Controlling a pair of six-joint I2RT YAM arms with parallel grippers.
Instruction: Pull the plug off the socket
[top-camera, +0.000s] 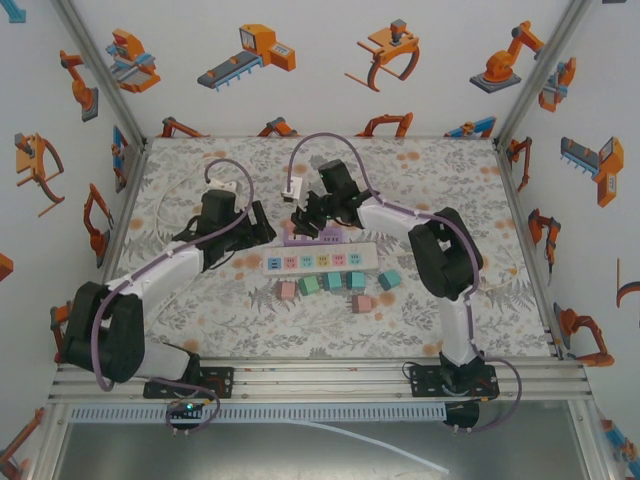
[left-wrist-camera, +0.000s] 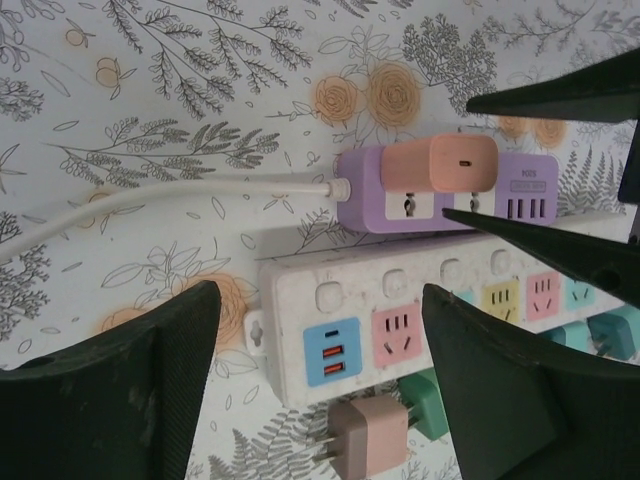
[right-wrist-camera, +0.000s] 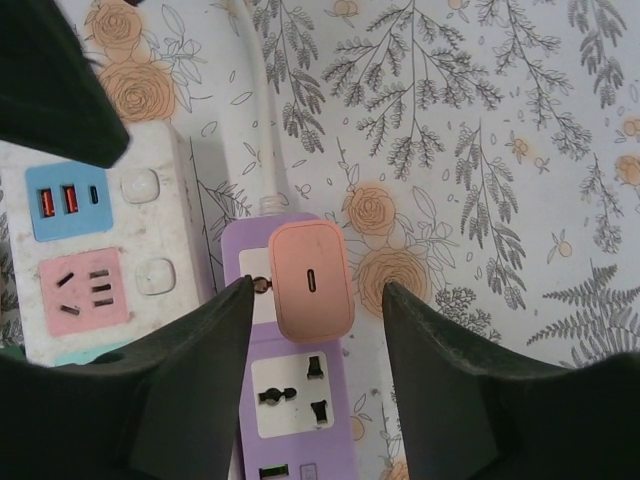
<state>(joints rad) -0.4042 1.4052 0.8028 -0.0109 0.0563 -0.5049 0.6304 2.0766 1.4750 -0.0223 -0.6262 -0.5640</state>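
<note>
The salmon-pink plug (right-wrist-camera: 312, 280) sits pushed into the end socket of the purple power strip (right-wrist-camera: 295, 400), at the end where its white cord (left-wrist-camera: 180, 190) comes in. The strip lies flat on the flowered desk (left-wrist-camera: 200, 80), just beside a longer white power strip (left-wrist-camera: 400, 300).

The right gripper (right-wrist-camera: 318, 300) hangs right over the plug with its jaws spread, one on each side. The left one stands almost against the plug's edge and the other leaves a clear gap, so nothing is pinched yet. From where I stand this looks like the lining-up before the grasp, with the pull itself not begun.

The left gripper (left-wrist-camera: 318, 290) is over the near end of the white strip, its jaws wide apart and holding nothing. It does not touch that strip. A few loose adapters lie near that strip, a pink one (left-wrist-camera: 365, 435) and a teal one (left-wrist-camera: 430, 405) among them.

Next, I would say, the right jaws need to close squarely on the plug's two flat sides, low enough to get a firm hold, and then draw it straight out along its pins rather than at a slant. The purple strip is light and unheld, so it may well lift along with the plug. The left gripper would do better shifted across to press that strip down.
</note>
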